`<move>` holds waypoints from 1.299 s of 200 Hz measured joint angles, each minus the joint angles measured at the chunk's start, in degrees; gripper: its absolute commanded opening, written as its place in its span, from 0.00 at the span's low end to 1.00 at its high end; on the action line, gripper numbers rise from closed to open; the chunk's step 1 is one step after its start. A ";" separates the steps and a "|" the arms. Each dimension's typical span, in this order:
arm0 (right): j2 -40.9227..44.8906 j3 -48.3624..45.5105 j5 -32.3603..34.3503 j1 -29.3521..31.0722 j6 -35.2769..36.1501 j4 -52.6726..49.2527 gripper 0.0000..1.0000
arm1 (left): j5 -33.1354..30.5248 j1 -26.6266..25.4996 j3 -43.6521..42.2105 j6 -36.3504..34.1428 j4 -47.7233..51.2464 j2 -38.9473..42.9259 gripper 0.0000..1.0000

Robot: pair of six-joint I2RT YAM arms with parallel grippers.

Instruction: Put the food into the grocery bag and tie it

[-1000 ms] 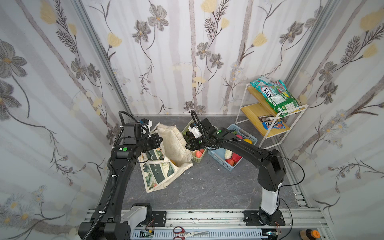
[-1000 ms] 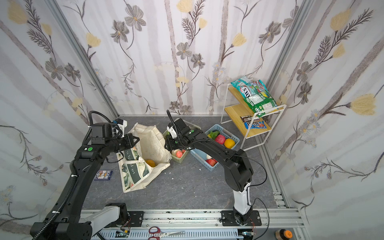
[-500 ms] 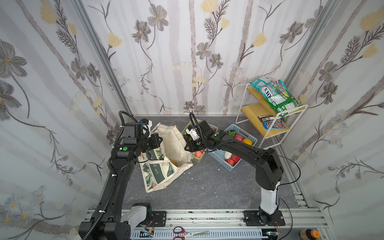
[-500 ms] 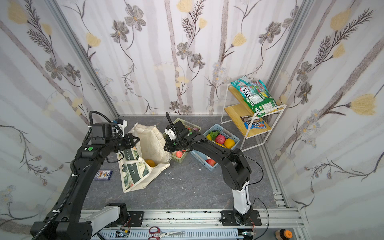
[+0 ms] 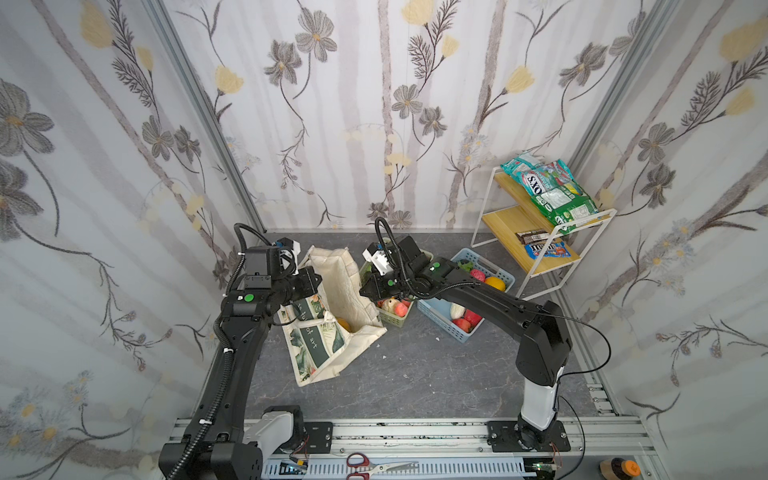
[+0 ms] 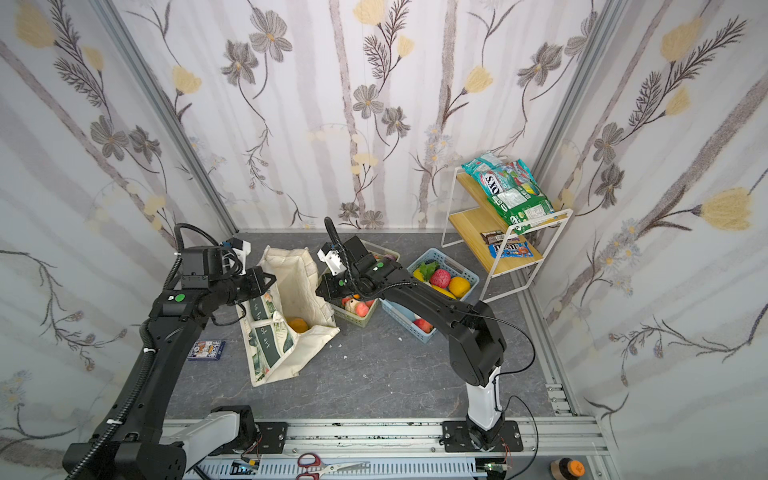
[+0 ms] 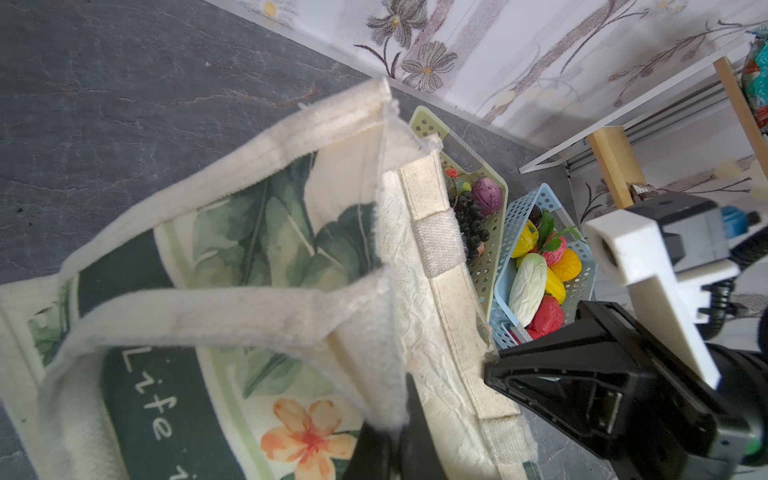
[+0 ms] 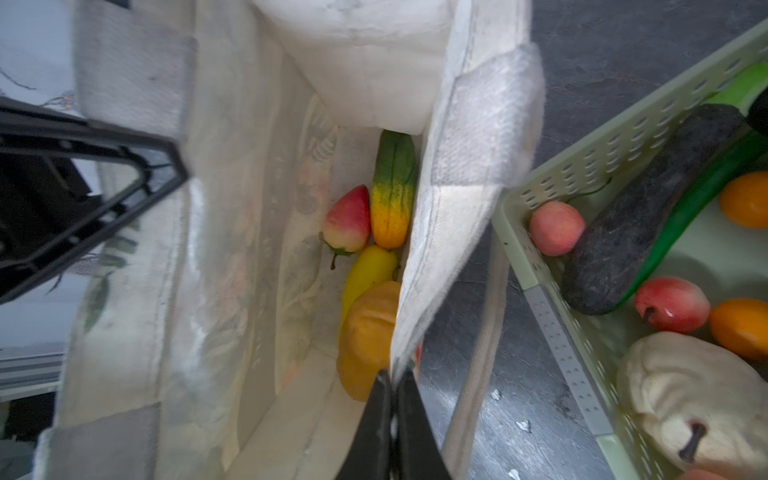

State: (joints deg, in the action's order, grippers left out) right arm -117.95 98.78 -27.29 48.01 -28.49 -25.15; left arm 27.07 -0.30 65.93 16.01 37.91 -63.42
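Grocery bag (image 5: 332,299) on tabletop (image 5: 415,365), mouth spread; some food (image 8: 392,195) inside. Left gripper (image 7: 388,436), right gripper (image 8: 392,405) each clamped on opposite rim cloth. Risk: thin pinch slips under pull, mouth collapses.

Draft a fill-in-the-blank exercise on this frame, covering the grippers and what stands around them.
1. The left gripper and the right gripper are both shut on the cream ____.
2. The blue basket stands between the pale green basket and the white-framed ____.
3. The scissors have ____ handles.
4. The snack packets lie on the ____ shelf.

Missing words: grocery bag; rack; red; top.
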 measured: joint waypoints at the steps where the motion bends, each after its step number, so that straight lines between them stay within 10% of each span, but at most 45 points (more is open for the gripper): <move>1: 0.00 0.07 0.02 0.07 -0.02 0.00 0.05 | 0.00 0.02 -0.02 0.04 0.00 0.02 0.00; 132: -5.42 8.20 -0.85 2.75 -0.81 1.70 0.06 | -4.52 3.41 -5.97 3.50 -4.09 -0.81 0.00; 218: -5.90 10.19 1.31 1.57 1.07 0.09 0.51 | -6.47 4.85 -8.98 3.67 -7.65 -0.83 0.00; 260: -0.52 9.86 4.20 -2.03 2.97 -0.92 0.56 | -6.51 5.99 -9.68 3.48 -7.69 -0.59 0.00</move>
State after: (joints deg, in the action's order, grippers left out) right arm -118.48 108.64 -23.09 45.98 -25.52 -26.06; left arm 20.56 5.69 56.25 19.49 30.22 -64.01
